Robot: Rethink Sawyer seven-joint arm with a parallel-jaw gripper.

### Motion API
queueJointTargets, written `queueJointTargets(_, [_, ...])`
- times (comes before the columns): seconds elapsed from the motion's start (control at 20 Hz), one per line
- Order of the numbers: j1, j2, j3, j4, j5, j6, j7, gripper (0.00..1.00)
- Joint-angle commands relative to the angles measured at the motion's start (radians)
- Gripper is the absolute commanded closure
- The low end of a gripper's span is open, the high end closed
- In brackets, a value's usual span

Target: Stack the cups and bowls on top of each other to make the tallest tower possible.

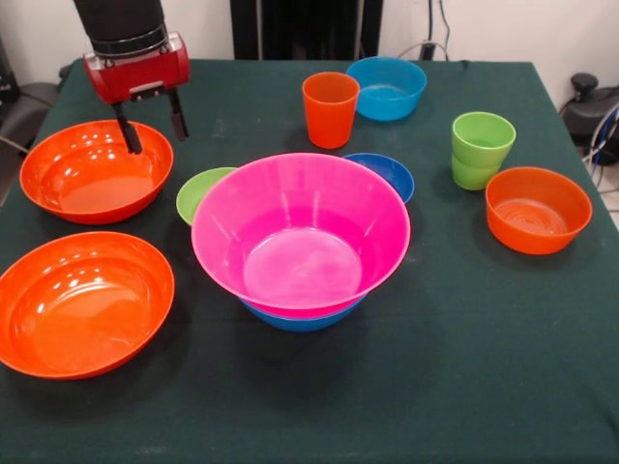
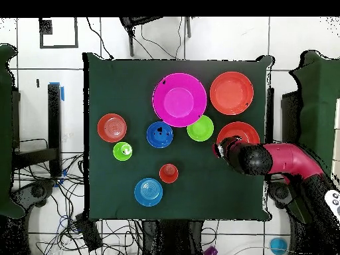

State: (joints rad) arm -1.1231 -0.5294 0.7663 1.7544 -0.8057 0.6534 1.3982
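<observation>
My gripper [image 1: 157, 141] is open and empty, hovering over the right rim of the far large orange bowl [image 1: 89, 174]; from overhead the gripper [image 2: 222, 147] and arm cover part of that bowl [image 2: 239, 130]. A second large orange bowl [image 1: 82, 302] lies nearer. The tower is the large pink bowl [image 1: 300, 232] nested in the large blue bowl [image 1: 300, 319]. Behind it are a small lime green bowl [image 1: 200, 191] and a dark blue bowl [image 1: 389, 171]. An orange cup [image 1: 330, 108], a light blue bowl [image 1: 387, 87], two nested lime green cups [image 1: 481, 150] and a small orange bowl [image 1: 538, 209] stand apart.
The table [image 1: 455, 387] is covered in dark green cloth. Cables and equipment lie on the floor around it [image 2: 40, 192].
</observation>
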Motion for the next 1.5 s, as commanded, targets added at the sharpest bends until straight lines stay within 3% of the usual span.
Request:
queueJointTargets(0.05, [0.025,0.015,0.001,-0.057,-0.006,0.093,-0.196,0.0])
queueJointTargets(0.45, [0.033,0.034,-0.002,-0.053,-0.03,0.051,-0.181,0.0])
queueJointTargets(0.7, [0.039,0.135,-0.029,-0.109,-0.075,0.011,-0.189,0.0])
queueJointTargets(1.0, [0.031,0.202,-0.037,-0.139,-0.095,-0.007,-0.208,0.0])
queueJointTargets(1.5, [0.04,0.2,-0.038,-0.149,-0.121,-0.002,-0.209,0.0])
